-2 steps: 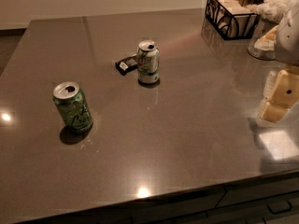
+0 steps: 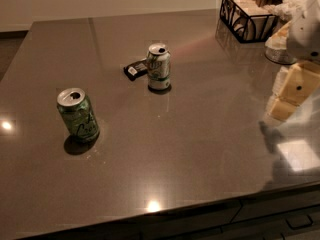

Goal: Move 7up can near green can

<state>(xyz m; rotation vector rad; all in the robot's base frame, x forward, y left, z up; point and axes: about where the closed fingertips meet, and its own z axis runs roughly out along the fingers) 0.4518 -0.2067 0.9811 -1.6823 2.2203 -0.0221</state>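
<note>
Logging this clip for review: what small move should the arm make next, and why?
Probably swing the gripper left toward the 7up can. The gripper hangs at the right side of the table, far from both cans, and the 7up can stands upright mid-table, untouched, well apart from the green can at front left.

**Colour and Pattern Reference**

Take the 7up can (image 2: 159,67) as your landmark. Its body is pale white-silver with light green markings, and its top is silver. To its front left you find the green can (image 2: 78,115), mostly green with dark swirly line art and a silver top. Just beside the landmark's left is a black packet (image 2: 136,69) with a small white patch. The table (image 2: 190,149) is glossy grey-brown. Well to the landmark's right, the gripper (image 2: 292,91) is cream-yellow with one dark dot. To the right rear, the wire basket (image 2: 245,16) is black.
</note>
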